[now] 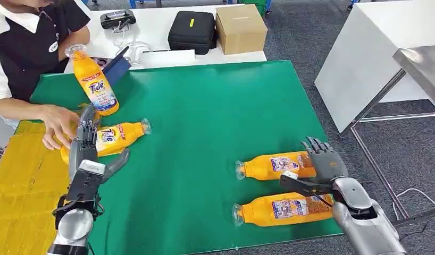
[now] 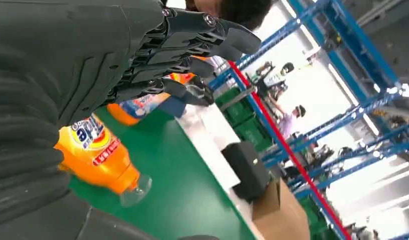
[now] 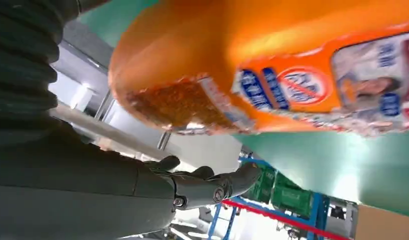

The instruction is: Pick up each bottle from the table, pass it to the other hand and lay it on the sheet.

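Orange plastic bottles with clear caps and Tide labels: two [image 1: 275, 166] [image 1: 283, 209] lying on green worktop [image 1: 205, 106] beside right hand [image 1: 324, 159], fingers spread, empty. Third bottle [image 1: 117, 137] lying by left hand [image 1: 88, 141], fingers extended over it. Fourth [image 1: 94, 82] tilted upright near a person's hand [image 1: 58, 125].

I see open green table [image 1: 205, 133] through the middle, room to pass. At the left edge a person's hand [image 1: 58, 125] and a standing bottle [image 1: 94, 82] crowd my left hand [image 1: 85, 141]; two lying bottles [image 1: 276, 166] block the right front corner.
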